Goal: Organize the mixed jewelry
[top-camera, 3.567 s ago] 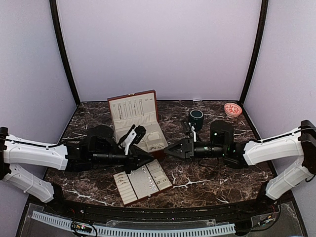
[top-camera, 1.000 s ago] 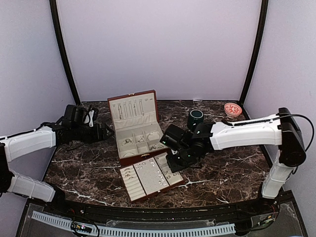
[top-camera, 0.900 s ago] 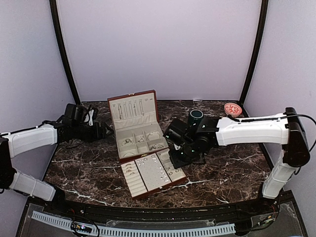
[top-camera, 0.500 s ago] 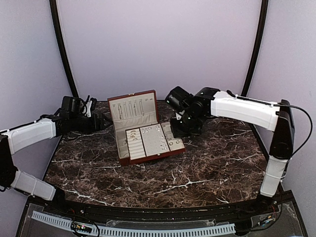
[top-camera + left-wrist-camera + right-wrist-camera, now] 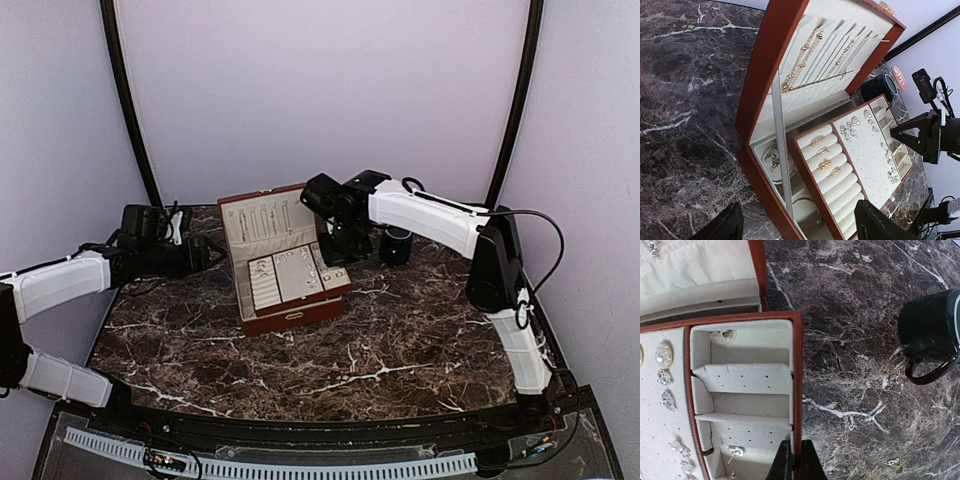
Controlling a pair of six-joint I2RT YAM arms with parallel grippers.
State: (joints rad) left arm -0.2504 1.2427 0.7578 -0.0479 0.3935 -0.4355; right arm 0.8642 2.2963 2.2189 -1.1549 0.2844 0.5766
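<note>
The reddish-brown box (image 5: 292, 316) stands open, lid (image 5: 266, 220) upright with chains (image 5: 815, 50) hanging inside. A cream-lined tray (image 5: 298, 275) lies over the box, leaving the left compartments (image 5: 771, 159) uncovered. The mixed jewelry shows as rings (image 5: 823, 161) on the tray's rolls, earrings (image 5: 850, 127) on its pad, and a stud (image 5: 735, 452) in an end compartment. My right gripper (image 5: 796, 460) is shut on the tray's red rim (image 5: 798, 380) at its right end (image 5: 337, 268). My left gripper (image 5: 802, 227) hangs open left of the box (image 5: 205, 255), touching nothing.
A dark green mug (image 5: 397, 243) stands just right of the box, close to the right arm. A pink bowl (image 5: 899, 78) sits behind it. One small loose piece (image 5: 892, 463) lies on the marble near the tray. Purple walls enclose the table.
My right gripper has carried the tray from the table in front of the box up and back over the box. The left arm has drawn back and opened its gripper.
</note>
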